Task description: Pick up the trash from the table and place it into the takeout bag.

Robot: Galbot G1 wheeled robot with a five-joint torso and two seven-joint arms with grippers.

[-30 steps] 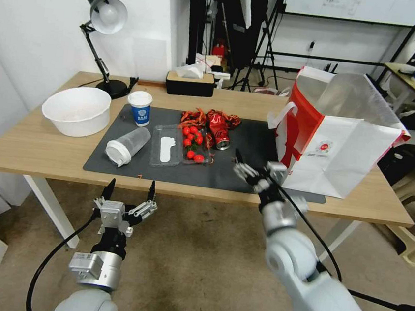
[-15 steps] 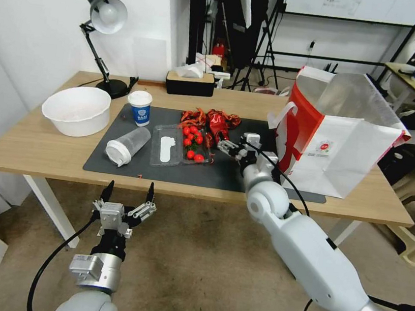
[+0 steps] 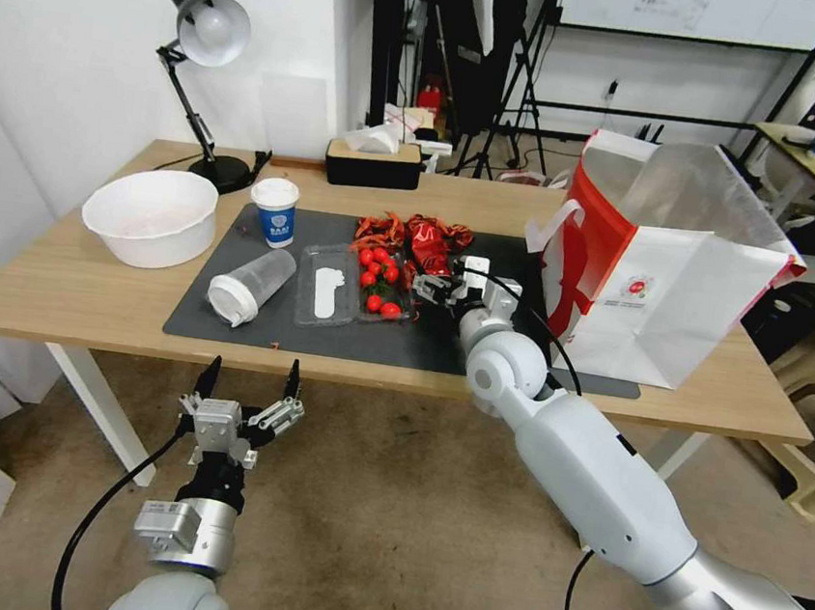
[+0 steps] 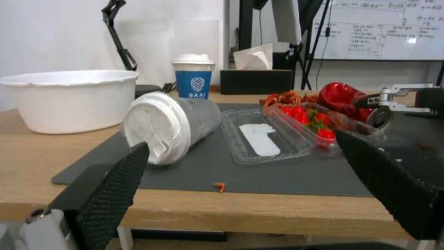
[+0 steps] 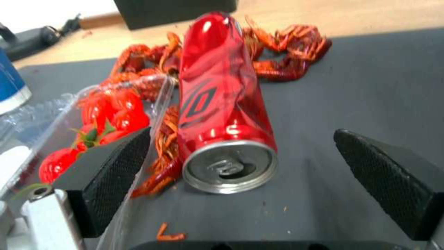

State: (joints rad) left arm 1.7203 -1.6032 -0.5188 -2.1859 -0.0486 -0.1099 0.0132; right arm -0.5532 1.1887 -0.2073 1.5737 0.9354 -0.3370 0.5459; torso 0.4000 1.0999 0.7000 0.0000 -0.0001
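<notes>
Flanking the crushed red can (image 5: 222,111), crayfish shells (image 5: 282,52) and tomato tray (image 5: 92,114).

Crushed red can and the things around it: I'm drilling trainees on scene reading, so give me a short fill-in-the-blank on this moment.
1. The right claw is open, with the crushed red can lying on its ____ between the fingers.
2. The clear white-lidded cup lies on the dark grey ____.
3. The left claw hangs ____ the table edge.

Missing: side; mat; in front of
</notes>
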